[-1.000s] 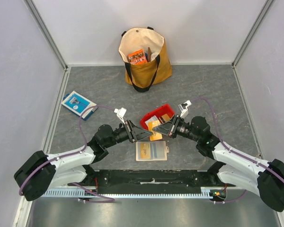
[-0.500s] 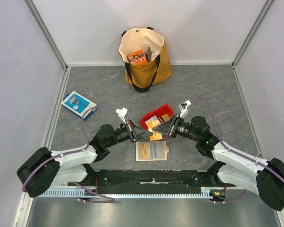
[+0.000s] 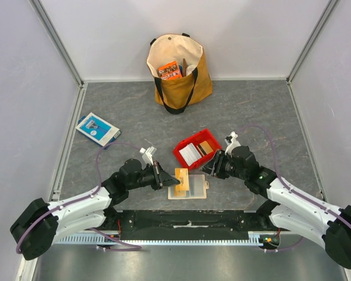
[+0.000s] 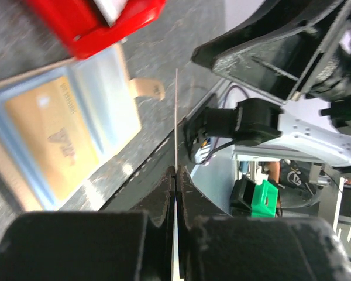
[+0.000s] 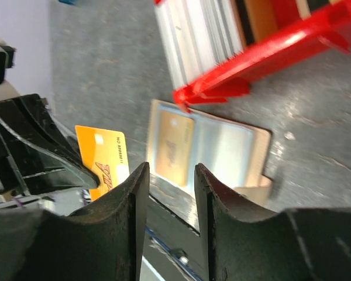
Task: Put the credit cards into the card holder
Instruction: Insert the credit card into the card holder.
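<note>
While the left arm lies low, stretched from its base toward mid-desk, we see the left pincer clamped tight on one orange card, gripping it by the side nearest the arm. From above, that card shows its face, long axis running away from the bases, free end over the left part of the card holder. We can't tell if card and holder touch. The left wrist view has the card edge-on, a thin line rising from between the closed fingers. The holder lies unfolded flat on the desk, long axis left-right, snap tab at its right end, one orange card already behind a clear slot. The right arm comes in from the right, elbow bent, with the right pincer pointing left, just beside the near right corner of the red tray. Its jaws stand partway apart with nothing between them. The white cards stand stacked in the tray, just beyond the holder.
</note>
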### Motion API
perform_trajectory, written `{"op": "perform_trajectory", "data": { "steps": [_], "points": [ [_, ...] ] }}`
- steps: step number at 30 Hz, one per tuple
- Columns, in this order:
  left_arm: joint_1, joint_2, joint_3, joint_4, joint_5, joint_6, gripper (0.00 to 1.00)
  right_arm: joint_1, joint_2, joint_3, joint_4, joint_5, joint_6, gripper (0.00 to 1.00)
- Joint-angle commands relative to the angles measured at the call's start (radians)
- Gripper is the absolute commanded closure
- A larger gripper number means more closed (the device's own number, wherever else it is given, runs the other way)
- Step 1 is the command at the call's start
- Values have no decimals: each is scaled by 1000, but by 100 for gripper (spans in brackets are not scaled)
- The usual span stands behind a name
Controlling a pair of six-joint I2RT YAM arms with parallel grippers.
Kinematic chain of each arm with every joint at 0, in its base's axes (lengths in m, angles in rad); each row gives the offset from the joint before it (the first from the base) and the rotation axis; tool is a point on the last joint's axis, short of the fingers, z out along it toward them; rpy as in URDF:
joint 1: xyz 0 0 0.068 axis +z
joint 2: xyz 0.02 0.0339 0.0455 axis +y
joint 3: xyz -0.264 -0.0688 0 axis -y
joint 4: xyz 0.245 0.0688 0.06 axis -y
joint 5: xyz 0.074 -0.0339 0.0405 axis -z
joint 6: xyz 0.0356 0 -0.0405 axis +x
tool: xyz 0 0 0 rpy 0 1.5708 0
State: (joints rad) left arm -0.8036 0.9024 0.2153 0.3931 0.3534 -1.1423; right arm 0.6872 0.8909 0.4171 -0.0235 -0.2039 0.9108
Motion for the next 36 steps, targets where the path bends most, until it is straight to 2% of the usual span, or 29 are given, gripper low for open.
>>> {"op": "perform_trajectory", "data": {
  "steps": [1,6,15,21,36],
  "points": [
    [0,36,-21,-125,42,35,98,6,35,37,-139,41,-96,58],
    [-2,84,-14,-138,10,27,98,18,115,69,-210,95,-107,58],
    [-2,180,-7,-62,-13,47,98,29,181,40,-168,113,-87,58],
    [-3,265,12,38,13,49,98,43,236,55,-158,123,-107,53],
    [-6,357,29,102,12,58,98,120,382,109,-164,195,-147,54]
  ]
}}
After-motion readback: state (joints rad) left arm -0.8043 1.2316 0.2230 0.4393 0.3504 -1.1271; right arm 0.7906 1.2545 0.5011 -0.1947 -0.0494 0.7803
